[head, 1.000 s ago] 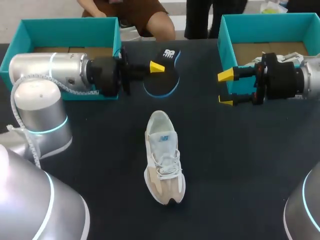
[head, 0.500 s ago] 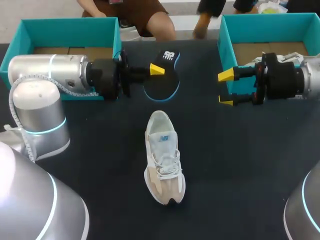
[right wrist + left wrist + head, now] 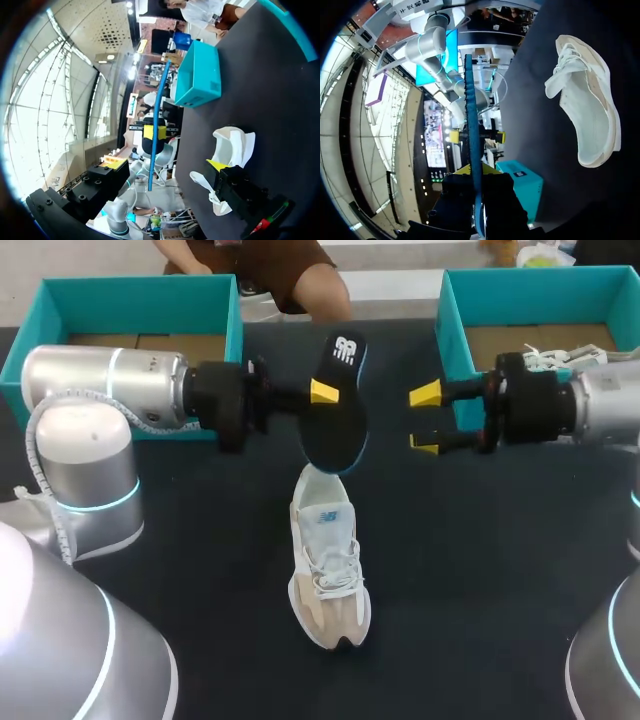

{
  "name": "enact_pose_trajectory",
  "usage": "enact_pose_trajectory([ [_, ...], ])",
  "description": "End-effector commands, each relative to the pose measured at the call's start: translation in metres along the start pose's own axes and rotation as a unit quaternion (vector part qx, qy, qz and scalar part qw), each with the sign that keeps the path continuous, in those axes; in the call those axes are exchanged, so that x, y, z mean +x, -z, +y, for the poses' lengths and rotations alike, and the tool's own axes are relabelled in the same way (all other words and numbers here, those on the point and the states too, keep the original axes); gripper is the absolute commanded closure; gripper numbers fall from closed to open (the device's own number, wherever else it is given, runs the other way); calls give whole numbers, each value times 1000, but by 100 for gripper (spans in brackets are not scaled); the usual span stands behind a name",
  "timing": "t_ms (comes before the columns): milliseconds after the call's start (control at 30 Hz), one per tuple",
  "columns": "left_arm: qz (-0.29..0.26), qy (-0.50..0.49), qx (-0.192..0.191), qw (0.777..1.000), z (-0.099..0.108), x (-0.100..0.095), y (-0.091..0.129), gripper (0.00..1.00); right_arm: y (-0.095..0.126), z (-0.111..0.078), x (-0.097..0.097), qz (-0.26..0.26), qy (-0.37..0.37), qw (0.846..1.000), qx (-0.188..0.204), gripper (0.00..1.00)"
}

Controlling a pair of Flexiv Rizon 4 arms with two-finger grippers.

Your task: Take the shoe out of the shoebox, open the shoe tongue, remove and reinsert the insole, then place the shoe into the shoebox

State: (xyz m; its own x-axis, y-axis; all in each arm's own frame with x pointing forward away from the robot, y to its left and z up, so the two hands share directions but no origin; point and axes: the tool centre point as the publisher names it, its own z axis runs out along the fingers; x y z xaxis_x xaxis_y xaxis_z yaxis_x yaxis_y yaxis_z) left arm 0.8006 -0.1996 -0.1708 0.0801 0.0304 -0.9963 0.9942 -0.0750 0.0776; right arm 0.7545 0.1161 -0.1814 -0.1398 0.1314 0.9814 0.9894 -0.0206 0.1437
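Black insole (image 3: 335, 410) clamped in my left gripper (image 3: 322, 393), lifted off the table (image 3: 480, 570) above the far end of the white shoe (image 3: 328, 560). Right gripper (image 3: 425, 420) spread wide, holding nothing, just beside the insole.

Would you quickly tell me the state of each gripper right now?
Left gripper: shut on the black blue-edged insole.
Right gripper: open, holding nothing.

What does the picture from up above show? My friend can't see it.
The left gripper holds a black insole up off the dark table, near the heel end of a white shoe lying there. The right gripper hangs open beside the insole, not touching it. At the far corners stand the teal left shoebox and right shoebox.
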Motion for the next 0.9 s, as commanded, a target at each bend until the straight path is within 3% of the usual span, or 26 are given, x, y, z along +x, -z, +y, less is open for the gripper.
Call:
enact_pose_trajectory([
  [33, 1, -7, 4, 1000, 7, 8, -13, 100, -15, 10, -4, 3, 0, 1000, 10, 0],
  [300, 3, -37, 3, 999, 9, 19, -30, 100, -26, 10, -4, 8, 1, 1000, 18, 1],
  [633, -6, -48, -23, 999, 18, 21, -49, 100, -33, 6, -3, 12, -4, 1000, 26, 51],
  [900, -15, -49, -33, 998, 18, 21, -62, 100, -36, 6, -5, 14, -6, 1000, 27, 60],
])
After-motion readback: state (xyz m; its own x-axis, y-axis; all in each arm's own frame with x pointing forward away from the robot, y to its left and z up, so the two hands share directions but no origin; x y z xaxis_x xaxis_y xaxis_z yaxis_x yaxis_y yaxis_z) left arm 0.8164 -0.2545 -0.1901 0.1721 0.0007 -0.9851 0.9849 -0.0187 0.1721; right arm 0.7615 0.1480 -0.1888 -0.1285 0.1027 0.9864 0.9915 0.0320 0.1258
